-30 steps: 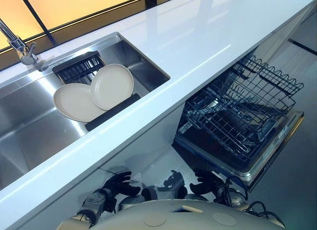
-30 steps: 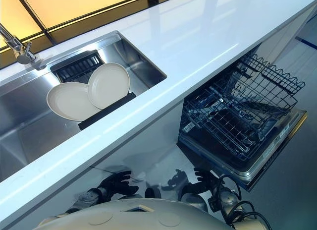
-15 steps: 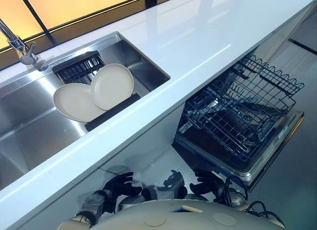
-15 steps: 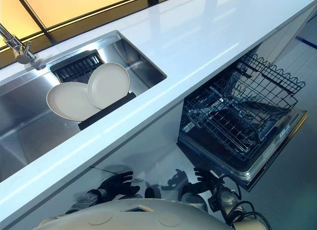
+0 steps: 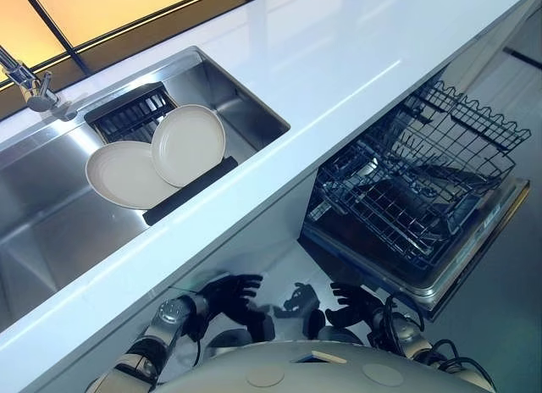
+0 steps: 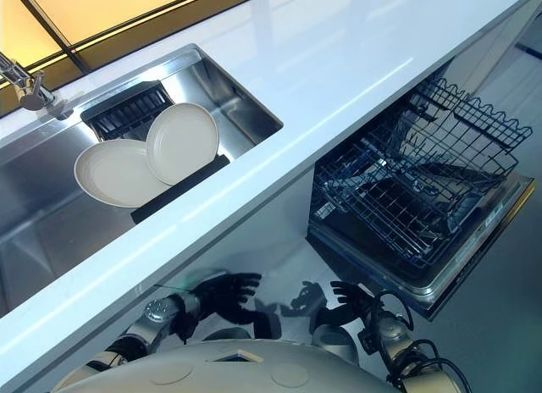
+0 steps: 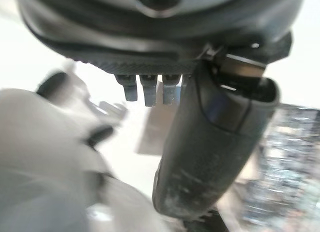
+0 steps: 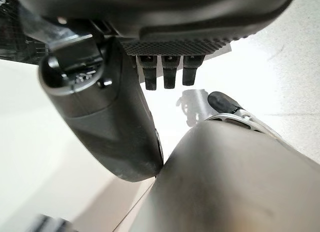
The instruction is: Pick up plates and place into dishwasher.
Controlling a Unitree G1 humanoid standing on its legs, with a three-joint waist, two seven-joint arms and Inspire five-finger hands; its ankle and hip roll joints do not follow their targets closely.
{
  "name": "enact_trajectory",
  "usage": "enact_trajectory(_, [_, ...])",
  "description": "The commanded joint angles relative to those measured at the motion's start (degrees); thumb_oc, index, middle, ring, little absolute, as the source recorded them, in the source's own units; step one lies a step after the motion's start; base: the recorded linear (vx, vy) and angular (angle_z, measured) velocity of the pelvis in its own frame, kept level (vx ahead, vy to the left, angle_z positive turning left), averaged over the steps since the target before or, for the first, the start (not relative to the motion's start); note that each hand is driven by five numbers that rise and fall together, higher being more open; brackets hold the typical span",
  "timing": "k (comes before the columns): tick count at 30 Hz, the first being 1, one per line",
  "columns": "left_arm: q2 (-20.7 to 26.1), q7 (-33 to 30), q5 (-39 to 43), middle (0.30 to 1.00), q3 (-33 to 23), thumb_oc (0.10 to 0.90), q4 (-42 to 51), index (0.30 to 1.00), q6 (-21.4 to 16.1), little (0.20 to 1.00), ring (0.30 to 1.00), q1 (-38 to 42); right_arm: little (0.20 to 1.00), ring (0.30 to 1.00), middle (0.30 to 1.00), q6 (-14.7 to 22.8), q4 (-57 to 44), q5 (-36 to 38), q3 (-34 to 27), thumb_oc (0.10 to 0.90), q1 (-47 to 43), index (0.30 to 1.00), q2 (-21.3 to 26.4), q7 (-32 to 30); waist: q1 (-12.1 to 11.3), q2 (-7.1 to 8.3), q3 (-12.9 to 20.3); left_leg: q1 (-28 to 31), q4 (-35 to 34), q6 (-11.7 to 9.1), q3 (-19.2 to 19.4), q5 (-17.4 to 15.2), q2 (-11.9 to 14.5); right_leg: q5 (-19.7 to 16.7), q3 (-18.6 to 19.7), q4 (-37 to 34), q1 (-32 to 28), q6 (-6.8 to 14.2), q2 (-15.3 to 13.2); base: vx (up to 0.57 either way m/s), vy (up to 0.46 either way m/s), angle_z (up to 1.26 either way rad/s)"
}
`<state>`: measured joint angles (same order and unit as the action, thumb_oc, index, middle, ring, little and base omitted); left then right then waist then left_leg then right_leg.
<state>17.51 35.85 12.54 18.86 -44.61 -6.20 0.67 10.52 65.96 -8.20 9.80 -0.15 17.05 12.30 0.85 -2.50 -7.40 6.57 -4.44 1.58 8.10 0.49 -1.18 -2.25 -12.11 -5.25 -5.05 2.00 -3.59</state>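
Both arms hang low below the white tabletop (image 5: 356, 63). The left hand (image 5: 233, 293) and the right hand (image 5: 354, 298) have fingers spread loosely, holding nothing. Two cream plates (image 5: 188, 144) lean overlapping against a black rack (image 5: 131, 113) inside the steel sink (image 5: 51, 224). To the right, the dishwasher (image 5: 423, 240) stands open, its wire basket (image 5: 415, 185) pulled out.

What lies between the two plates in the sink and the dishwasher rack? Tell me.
In the left eye view, a bare stretch of white counter separates the plates in the sink from the open dishwasher rack.
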Motion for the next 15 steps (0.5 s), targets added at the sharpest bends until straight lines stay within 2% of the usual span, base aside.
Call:
enact_trajectory(1, [-1.0,11.0,13.8,0.9,0.9,0.8,7.5,0.9,3.8,0.9,0.9,4.8,0.9,0.9,0.9,0.8,-0.2,0.2,1.6,0.8,-1.6,0.9,2.2,0.6,-0.2,-0.18,0.7,-2.1,2.6,-0.5,-1.2,-5.0,-1.8,7.5,-0.8,7.2,3.1,1.5,2.5,-0.05,-0.028,0.04])
enact_trajectory(3, [-1.1,16.7,18.0,0.9,0.8,0.8,12.2,0.9,8.2,0.9,0.9,4.8,0.9,0.9,0.9,1.1,-0.2,0.5,1.7,0.8,-1.6,0.9,2.2,0.4,-0.4,-0.18,0.4,-2.1,2.4,-0.4,-1.5,-4.8,-1.8,7.4,-0.8,7.3,3.2,1.5,2.5,-0.05,-0.026,0.05])
enact_trajectory(4, [-1.5,24.7,22.1,0.9,0.7,0.8,17.4,0.9,13.8,0.9,0.9,4.6,0.9,0.9,0.9,1.3,-0.1,1.0,1.8,0.8,-1.7,0.9,2.2,0.3,-0.6,-0.22,0.1,-2.0,2.0,-0.2,-1.7,-4.8,-1.7,7.4,-0.7,7.3,3.2,1.5,2.6,-0.05,-0.025,0.05])
enact_trajectory(6, [-3.2,34.1,26.6,0.9,0.9,0.8,24.8,0.9,22.4,0.9,0.9,4.0,0.9,0.9,0.9,1.8,0.4,1.1,1.8,0.8,-2.0,0.9,2.0,0.0,-0.8,-0.25,-0.1,-2.0,1.7,-0.1,-1.7,-4.8,-1.6,7.4,-0.6,7.5,3.4,1.4,2.6,-0.04,-0.03,0.05])
enact_trajectory(7, [-4.9,39.7,28.5,0.9,1.5,0.8,29.2,0.9,29.1,0.9,0.9,3.7,0.9,0.9,0.9,2.3,1.0,1.0,1.8,0.8,-2.3,0.9,1.6,-0.1,-0.9,-0.19,-0.3,-1.8,1.4,0.1,-1.6,-4.9,-1.5,7.4,-0.3,7.7,3.5,1.5,2.7,-0.02,-0.053,0.06])
enact_trajectory(8, [-6.4,42.9,29.8,0.9,2.1,0.8,31.2,0.9,33.0,0.9,0.9,3.4,0.9,0.9,0.9,2.8,1.4,1.0,2.0,0.8,-2.5,0.9,1.2,-0.4,-0.8,-0.09,-0.4,-1.6,1.2,0.1,-1.5,-5.0,-1.4,7.4,-0.1,7.8,3.6,1.5,2.8,-0.01,-0.058,0.06])
enact_trajectory(9, [-7.3,43.5,30.3,0.9,2.4,0.8,32.0,0.9,34.7,0.9,0.9,3.4,0.9,0.9,0.9,3.0,1.6,0.9,2.0,0.8,-2.5,0.9,1.1,-0.4,-0.8,-0.01,-0.4,-1.5,1.1,0.2,-1.5,-5.1,-1.3,7.4,0.0,7.9,3.6,1.5,2.9,0.01,-0.088,0.04])
enact_trajectory(10, [-10.1,44.2,34.7,0.9,3.6,0.8,34.4,0.9,41.2,0.9,0.9,3.5,0.9,0.9,0.9,3.7,2.4,0.8,2.3,0.8,-2.9,0.9,0.4,-0.8,-0.5,0.26,-0.6,-1.1,0.9,0.3,-1.4,-5.3,-1.1,7.6,0.5,8.3,3.7,1.6,3.1,0.01,-0.092,0.02])
enact_trajectory(12, [-13.3,40.9,45.3,0.9,5.2,0.8,36.9,0.9,48.6,0.9,0.9,4.4,0.9,0.9,0.9,4.2,3.5,1.3,3.1,0.8,-3.6,0.9,-0.6,-1.2,-0.3,0.74,-0.8,-0.7,0.9,0.4,-1.1,-5.7,-0.8,8.0,1.0,8.7,3.6,1.5,3.3,0.02,-0.114,-0.01])
enact_trajectory(14, [-15.1,35.0,56.8,0.9,6.2,0.8,39.4,0.9,51.3,0.9,0.9,5.8,0.9,0.9,0.9,4.4,4.4,2.0,3.9,0.8,-4.2,0.9,-1.3,-1.4,-0.2,1.12,-0.9,-0.5,0.9,0.3,-0.8,-6.0,-0.6,8.1,1.5,8.8,3.4,1.4,3.6,0.03,-0.109,-0.03])
enact_trajectory(15, [-15.9,29.1,65.1,0.9,6.6,0.8,42.2,0.9,50.1,0.9,0.9,7.0,0.9,0.9,0.9,4.5,4.9,2.3,4.4,0.8,-4.4,0.9,-1.8,-1.7,-0.1,1.36,-0.8,-0.3,1.0,0.2,-0.7,-6.2,-0.4,8.2,1.7,8.7,3.2,1.3,3.8,0.04,-0.112,-0.03])
